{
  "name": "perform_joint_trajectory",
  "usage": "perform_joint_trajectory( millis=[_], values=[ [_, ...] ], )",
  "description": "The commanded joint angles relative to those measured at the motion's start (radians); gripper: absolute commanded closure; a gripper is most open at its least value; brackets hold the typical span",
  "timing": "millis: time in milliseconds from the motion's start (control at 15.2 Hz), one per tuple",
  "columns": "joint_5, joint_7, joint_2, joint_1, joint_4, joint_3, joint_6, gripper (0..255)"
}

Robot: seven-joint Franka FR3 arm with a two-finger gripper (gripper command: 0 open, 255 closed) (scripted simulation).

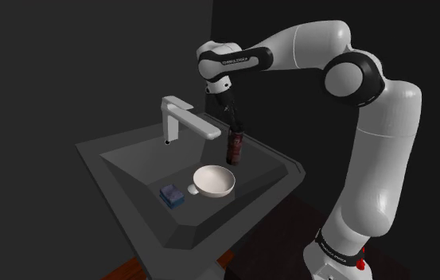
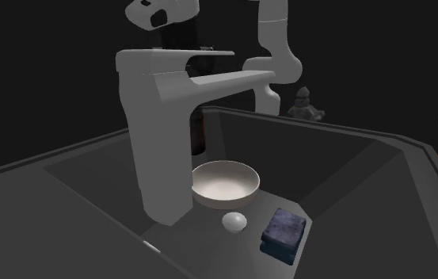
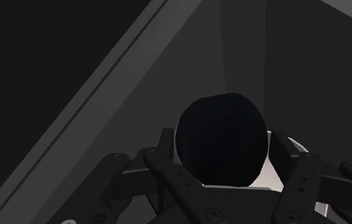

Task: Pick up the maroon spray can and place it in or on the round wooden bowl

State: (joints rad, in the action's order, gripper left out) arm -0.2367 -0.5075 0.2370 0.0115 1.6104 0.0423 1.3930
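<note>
Hand (image 1: 236,127) clasping spray can (image 1: 235,148), faucet (image 1: 184,119) beside, bowl (image 1: 214,181) near

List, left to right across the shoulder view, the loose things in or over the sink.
In order: small blue block → small white ball → pale round bowl → dark maroon spray can. The grey faucet spans several of these, so it is left out.

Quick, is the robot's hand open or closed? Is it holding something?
The gripper is closed on the top of the dark red spray can, holding it.
</note>
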Motion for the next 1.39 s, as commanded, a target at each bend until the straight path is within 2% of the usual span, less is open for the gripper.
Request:
perform_joint_trajectory(
  millis=[0,330,1320],
  values=[
    [0.009,0.03,-0.049,0.019,0.042,-0.013,-0.014,255],
    [0.044,0.115,-0.168,0.07,0.127,-0.056,-0.066,255],
    [0.047,0.147,-0.138,0.066,0.291,-0.054,0.125,255]
  ],
)
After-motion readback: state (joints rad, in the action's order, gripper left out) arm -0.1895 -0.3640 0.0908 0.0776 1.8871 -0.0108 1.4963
